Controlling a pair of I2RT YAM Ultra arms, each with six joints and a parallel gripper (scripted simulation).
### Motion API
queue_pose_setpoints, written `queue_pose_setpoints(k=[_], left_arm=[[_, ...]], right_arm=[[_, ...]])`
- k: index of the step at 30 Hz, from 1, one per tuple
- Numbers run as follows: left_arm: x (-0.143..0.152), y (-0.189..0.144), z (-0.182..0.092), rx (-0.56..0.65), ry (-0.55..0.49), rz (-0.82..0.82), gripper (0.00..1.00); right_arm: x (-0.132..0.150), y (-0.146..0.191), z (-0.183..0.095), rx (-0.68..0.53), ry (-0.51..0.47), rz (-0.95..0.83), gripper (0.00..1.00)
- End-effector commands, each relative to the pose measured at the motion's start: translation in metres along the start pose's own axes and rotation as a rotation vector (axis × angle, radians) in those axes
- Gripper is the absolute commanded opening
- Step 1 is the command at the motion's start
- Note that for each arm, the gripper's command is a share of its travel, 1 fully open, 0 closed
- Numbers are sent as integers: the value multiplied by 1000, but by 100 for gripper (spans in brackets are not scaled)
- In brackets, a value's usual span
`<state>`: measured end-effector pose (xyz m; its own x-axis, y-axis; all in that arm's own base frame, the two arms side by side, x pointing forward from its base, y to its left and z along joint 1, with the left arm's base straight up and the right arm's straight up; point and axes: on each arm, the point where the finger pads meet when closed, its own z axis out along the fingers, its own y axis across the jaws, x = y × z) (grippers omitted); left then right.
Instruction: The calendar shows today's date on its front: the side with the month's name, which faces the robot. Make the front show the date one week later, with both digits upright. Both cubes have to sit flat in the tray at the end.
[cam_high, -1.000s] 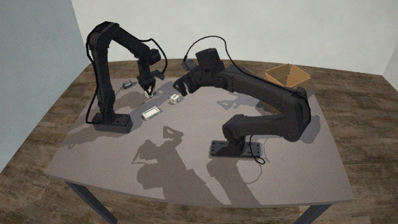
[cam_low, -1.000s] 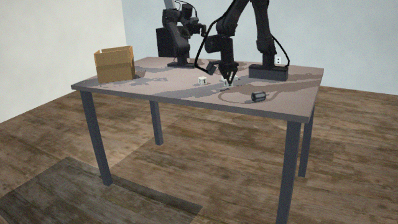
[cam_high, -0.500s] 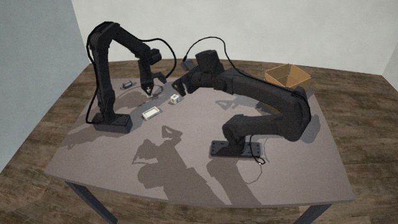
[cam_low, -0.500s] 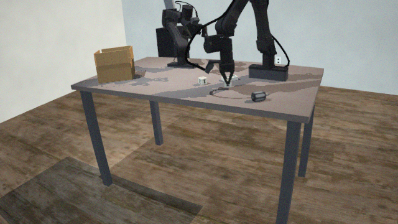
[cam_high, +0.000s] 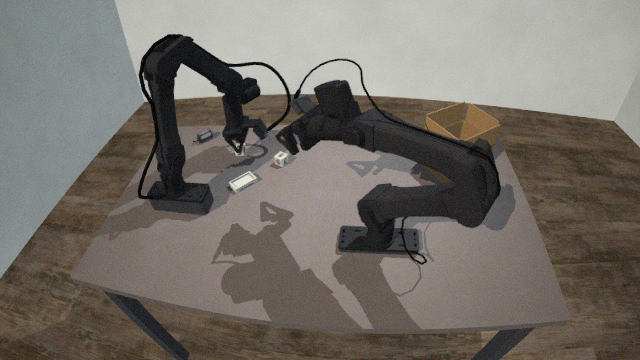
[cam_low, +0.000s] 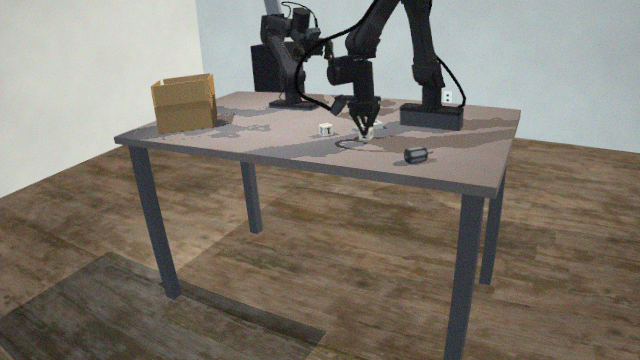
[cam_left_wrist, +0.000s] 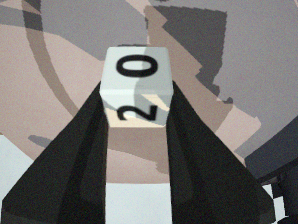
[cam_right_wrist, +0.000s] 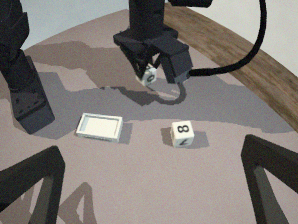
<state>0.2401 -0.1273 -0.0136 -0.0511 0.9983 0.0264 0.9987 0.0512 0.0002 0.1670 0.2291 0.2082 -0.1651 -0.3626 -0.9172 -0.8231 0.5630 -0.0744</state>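
Note:
My left gripper (cam_high: 239, 149) (cam_low: 365, 132) (cam_left_wrist: 137, 87) is shut on a white cube (cam_low: 367, 135) (cam_left_wrist: 136, 67) (cam_right_wrist: 149, 77), low over the table behind the tray. In the left wrist view the cube shows a 0 and a 2, both turned sideways. The white tray (cam_high: 245, 186) (cam_low: 378, 124) (cam_right_wrist: 99, 136) is empty; its month name is not readable. The other white cube (cam_high: 281, 159) (cam_low: 325, 129) (cam_right_wrist: 182, 134) lies on the table beside the tray, an 8 on top and what looks like a 7 on a side. My right gripper (cam_high: 288, 142) (cam_right_wrist: 150, 153) is open and empty, above the table near this cube.
A dark cylinder-like object (cam_high: 204, 135) (cam_low: 416, 155) lies near the table edge beyond the left arm. An open cardboard box (cam_high: 462, 122) (cam_low: 185, 107) stands at the opposite end. The two forearms reach towards each other above the table.

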Motion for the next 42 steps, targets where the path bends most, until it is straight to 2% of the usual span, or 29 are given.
queue_pose_setpoints(k=[1,42], left_arm=[[-7,6,-8,-18,-7,46,26],[-4,4,11,-20,-7,46,26]], right_arm=[[-2,0,-3,0,-14,1,100],[-2,0,-3,0,-14,1,100]])
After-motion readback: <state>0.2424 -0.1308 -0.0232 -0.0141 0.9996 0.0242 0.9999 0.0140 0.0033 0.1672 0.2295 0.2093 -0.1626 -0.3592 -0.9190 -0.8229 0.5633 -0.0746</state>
